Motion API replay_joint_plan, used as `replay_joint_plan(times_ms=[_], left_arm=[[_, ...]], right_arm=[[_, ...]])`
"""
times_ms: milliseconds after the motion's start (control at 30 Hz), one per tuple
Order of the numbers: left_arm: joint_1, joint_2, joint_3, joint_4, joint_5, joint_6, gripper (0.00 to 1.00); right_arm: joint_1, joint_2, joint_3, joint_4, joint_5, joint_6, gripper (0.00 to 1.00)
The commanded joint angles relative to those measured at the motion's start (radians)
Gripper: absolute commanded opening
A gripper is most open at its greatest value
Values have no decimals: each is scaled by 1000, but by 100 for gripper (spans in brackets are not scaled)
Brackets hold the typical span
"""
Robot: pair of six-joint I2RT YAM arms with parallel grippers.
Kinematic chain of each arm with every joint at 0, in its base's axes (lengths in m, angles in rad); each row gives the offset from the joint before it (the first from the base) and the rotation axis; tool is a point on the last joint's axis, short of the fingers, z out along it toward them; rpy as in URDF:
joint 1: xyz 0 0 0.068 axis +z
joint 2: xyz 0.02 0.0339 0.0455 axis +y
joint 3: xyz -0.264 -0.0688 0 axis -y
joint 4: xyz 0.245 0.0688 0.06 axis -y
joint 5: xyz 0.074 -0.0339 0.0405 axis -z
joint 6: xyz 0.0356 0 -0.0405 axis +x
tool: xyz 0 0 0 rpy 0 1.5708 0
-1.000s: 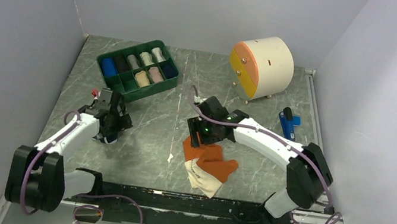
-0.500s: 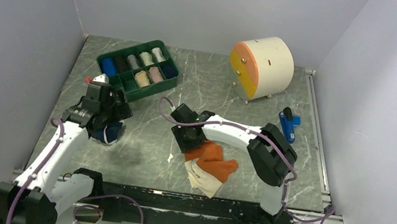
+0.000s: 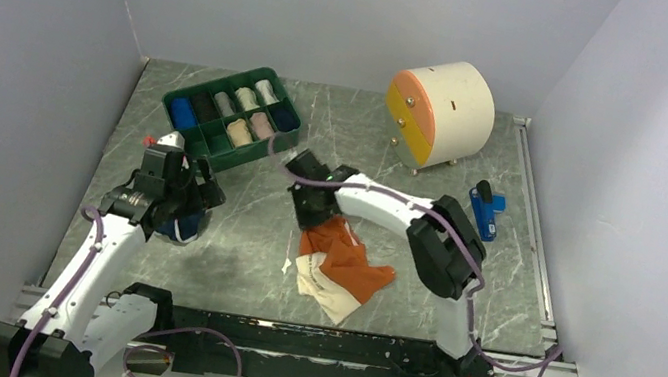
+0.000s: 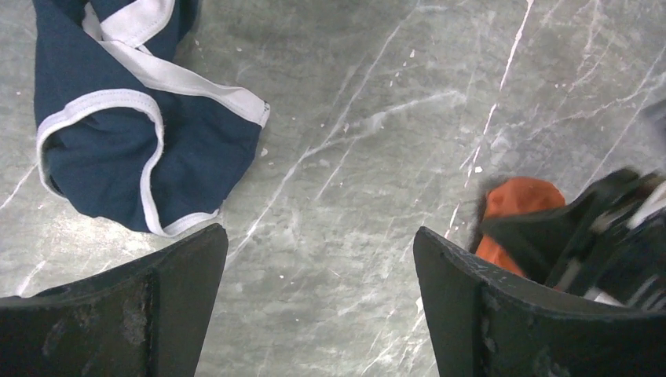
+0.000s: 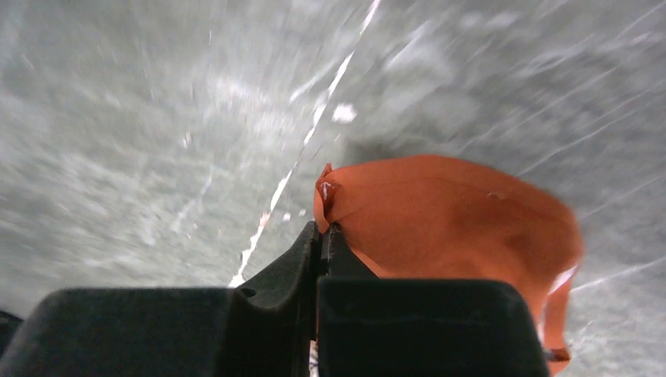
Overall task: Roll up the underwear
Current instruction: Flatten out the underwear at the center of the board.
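Note:
The orange-rust and cream underwear [image 3: 339, 268] lies crumpled mid-table. My right gripper [image 3: 312, 207] is shut on its far-left orange corner [image 5: 440, 208], which is lifted off the marble; in the right wrist view my right gripper [image 5: 324, 229] has its jaws pressed together with the cloth edge pinched at the tips. The navy underwear with white trim [image 4: 126, 118] lies bunched on the left of the table, and from the overhead camera the navy underwear [image 3: 185, 225] peeks out under my left gripper [image 3: 174, 204]. My left gripper [image 4: 320, 239] hovers above bare marble beside it, open, holding nothing.
A green divided tray [image 3: 232, 116] with several cloth rolls stands at the back left. A round cream drawer unit with orange and yellow fronts [image 3: 439, 111] sits at the back right. A small blue tool [image 3: 485, 208] lies near the right edge.
My right gripper has shut on the orange underwear's corner and dragged it up and to the left, shifting the garment. My left arm has raised and moved slightly towards the back.

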Motion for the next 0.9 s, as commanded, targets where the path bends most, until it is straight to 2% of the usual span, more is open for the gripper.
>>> replay_joint_plan(times_ms=[0,133,267,333,367,467,500,667,800,867], left_arm=[[1,4,6,24,53,21,93],[1,17,-7,55,112,37,92],[2,37,-25,94,177,51,93],[1,47,-38,118,214,52,93],[2,51,-48,132,226,51,93],[1,66,-69,170,268,43,93],[1,72,-74,182,282,43,92],[0,95,-83,209,324,49,92],[0,103,-86,227,356,53,92],[0,107,-93,242,383,52,92]], right_arm=[[-197,-112,16,179,-219,174,0],[-359,-171,-81,312,-270,285,1],[-398,-141,-14,225,-239,180,21],[-397,-131,20,156,-220,115,39],[-397,-134,32,120,-215,86,45],[-394,-186,8,73,-170,29,61],[-390,-210,-11,63,-170,10,64],[-359,-358,-169,-34,-88,-20,65],[-357,-528,-408,-17,-75,15,65],[-359,-595,-514,24,-137,7,65]])
